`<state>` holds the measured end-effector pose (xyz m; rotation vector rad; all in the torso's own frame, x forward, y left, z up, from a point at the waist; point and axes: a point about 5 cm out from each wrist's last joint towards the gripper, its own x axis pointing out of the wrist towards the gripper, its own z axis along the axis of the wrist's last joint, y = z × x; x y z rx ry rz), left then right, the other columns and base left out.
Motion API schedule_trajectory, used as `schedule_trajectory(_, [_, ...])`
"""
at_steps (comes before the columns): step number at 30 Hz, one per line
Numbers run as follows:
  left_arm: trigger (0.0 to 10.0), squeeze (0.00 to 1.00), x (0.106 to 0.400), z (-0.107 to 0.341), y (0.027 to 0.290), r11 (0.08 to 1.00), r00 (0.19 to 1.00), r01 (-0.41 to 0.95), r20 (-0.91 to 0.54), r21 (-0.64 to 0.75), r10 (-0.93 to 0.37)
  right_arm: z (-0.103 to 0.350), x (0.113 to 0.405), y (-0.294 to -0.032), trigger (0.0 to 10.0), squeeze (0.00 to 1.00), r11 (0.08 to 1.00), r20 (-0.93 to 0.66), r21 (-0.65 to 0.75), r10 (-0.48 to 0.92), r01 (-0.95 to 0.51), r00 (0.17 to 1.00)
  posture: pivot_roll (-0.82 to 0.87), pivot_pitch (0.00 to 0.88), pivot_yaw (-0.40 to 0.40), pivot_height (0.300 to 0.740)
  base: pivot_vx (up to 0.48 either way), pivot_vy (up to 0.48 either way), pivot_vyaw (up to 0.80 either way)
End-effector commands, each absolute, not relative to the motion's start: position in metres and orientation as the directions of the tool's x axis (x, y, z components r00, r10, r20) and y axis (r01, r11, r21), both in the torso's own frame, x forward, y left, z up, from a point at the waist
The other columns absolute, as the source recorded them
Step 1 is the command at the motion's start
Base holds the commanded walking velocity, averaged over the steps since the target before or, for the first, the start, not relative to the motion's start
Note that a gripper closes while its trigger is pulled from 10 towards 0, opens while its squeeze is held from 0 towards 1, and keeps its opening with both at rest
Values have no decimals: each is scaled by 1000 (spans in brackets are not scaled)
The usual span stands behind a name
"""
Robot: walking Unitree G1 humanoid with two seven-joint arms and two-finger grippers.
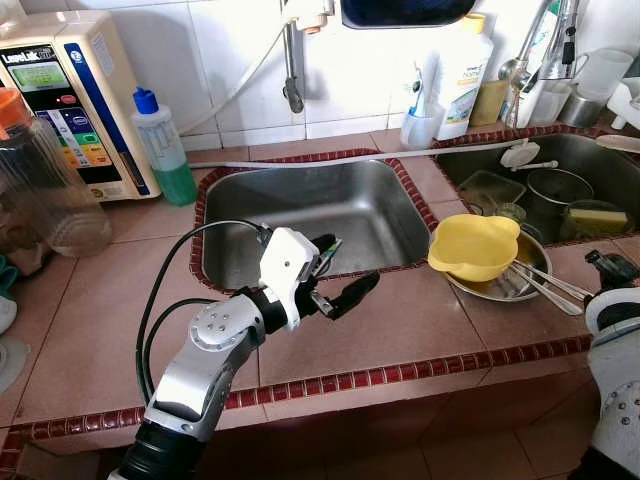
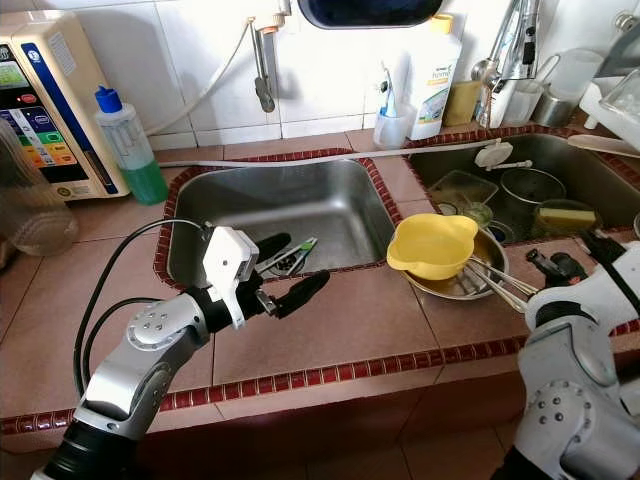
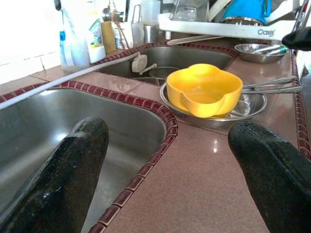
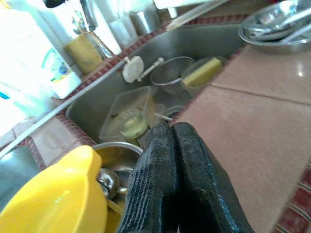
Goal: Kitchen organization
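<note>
The left tool (image 1: 335, 272) hangs with its two black fingers spread wide apart over the front rim of the stainless steel left sink basin (image 1: 300, 215), holding nothing. Its fingers aim toward three o'clock, at the yellow lobed plastic bowl (image 1: 473, 246). The right tool (image 2: 565, 262) sits low at four o'clock of that bowl, over the tiled brown desk (image 1: 400, 320); its wrist view shows the fingers (image 4: 167, 179) pressed together, empty.

The yellow bowl rests upright, mouth up, inside a shallow round steel dish (image 1: 500, 285) on the strip of desk between the two basins, at the front. Long steel utensils (image 1: 545, 285) lie in the dish beside it, their handles running out toward four o'clock. The bowl is roughly round, so its long axis is weak; its lobed lip juts toward nine o'clock, facing the left tool.

This looks like the approach stage, with the bowl not yet grasped. The likely next move is for the right tool to travel toward ten o'clock, straddle the near lip with one finger inside and one outside, and close. The bowl sits loose in the dish, so a sideways nudge could slide it or rattle the utensils.

The right sink basin (image 1: 570, 170) at one o'clock holds pots and a sponge.
</note>
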<state>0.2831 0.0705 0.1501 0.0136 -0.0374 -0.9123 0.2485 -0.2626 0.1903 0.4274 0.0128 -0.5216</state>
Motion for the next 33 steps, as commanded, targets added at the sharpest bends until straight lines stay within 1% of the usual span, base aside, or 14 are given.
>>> schedule_trajectory(1, [10000, 0, 282, 152, 69, 602, 602, 797, 26, 50, -798, 196, 250, -260, 0, 0, 797, -85, 386, -471, 465, 878, 15, 0, 39, 740, 0, 0, 0])
schedule_trajectory(5, [10000, 0, 282, 152, 69, 603, 602, 796, 25, 50, -798, 204, 252, -258, 0, 0, 823, -38, 367, -451, 432, 892, 15, 0, 40, 740, 0, 0, 0])
schedule_trajectory(6, [10000, 0, 282, 152, 69, 602, 602, 797, 25, 51, -798, 206, 252, -258, 4431, 0, 831, -31, 351, -450, 431, 893, 14, 0, 39, 740, 0, 0, 0])
schedule_trajectory(7, [10000, 0, 282, 153, 69, 602, 602, 797, 26, 51, -798, 207, 249, -260, 10000, 0, 834, -22, 319, -469, 450, 883, 13, 0, 39, 740, 0, 0, 0])
schedule_trajectory(10, [10000, 0, 282, 153, 69, 602, 602, 797, 26, 51, -798, 206, 245, -265, 10000, 0, 824, -13, 280, -510, 493, 860, 13, 0, 40, 740, 0, 0, 0])
schedule_trajectory(11, [10000, 0, 282, 153, 69, 602, 601, 797, 25, 50, -799, 205, 239, -275, 10000, 1000, 791, -12, 258, -572, 555, 820, 11, 0, 42, 740, 0, 0, 0])
schedule_trajectory(14, [10000, 0, 281, 152, 68, 599, 599, 799, 25, 50, -801, 196, 232, -281, 10000, 1000, 745, -59, 278, -617, 607, 785, 9, 0, 43, 740, 0, 0, 0])
schedule_trajectory(17, [10000, 0, 281, 152, 67, 596, 595, 801, 25, 52, -803, 192, 229, -278, 10000, 1000, 760, -68, 238, -608, 605, 791, 9, 0, 44, 740, 0, 0, 0])
schedule_trajectory(20, [10000, 0, 282, 153, 68, 596, 595, 801, 25, 53, -803, 191, 226, -270, 10000, 1000, 822, -35, 105, -559, 560, 828, 6, 0, 45, 740, 0, 0, 0])
schedule_trajectory(22, [10000, 0, 282, 153, 68, 596, 595, 801, 25, 54, -803, 192, 225, -260, 10000, 1000, 860, 20, -56, -506, 506, 862, 6, 0, 45, 740, 0, 0, 0])
schedule_trajectory(25, [10000, 0, 282, 152, 66, 598, 597, 800, 29, 52, -802, 186, 223, -239, 10000, 1000, 882, 65, -285, -373, 375, 926, 1, 0, 45, 740, 0, 0, 0])
schedule_trajectory(27, [10000, 0, 283, 151, 66, 606, 605, 794, 30, 43, -796, 173, 220, -225, 10000, 1000, 883, 25, -383, -285, 272, 958, -1, 0, 45, 740, 0, 0, 0])
schedule_trajectory(30, [10000, 0, 283, 150, 65, 607, 606, 794, 30, 39, -795, 156, 213, -215, 10000, 1000, 863, -25, -469, -225, 187, 974, -1, 0, 44, 740, 0, 0, 0])
schedule_trajectory(33, [10000, 0, 283, 151, 64, 606, 605, 795, 31, 37, -795, 151, 209, -214, 10000, 1000, 836, -40, -522, -219, 167, 975, -1, 0, 45, 740, 0, 0, 0])
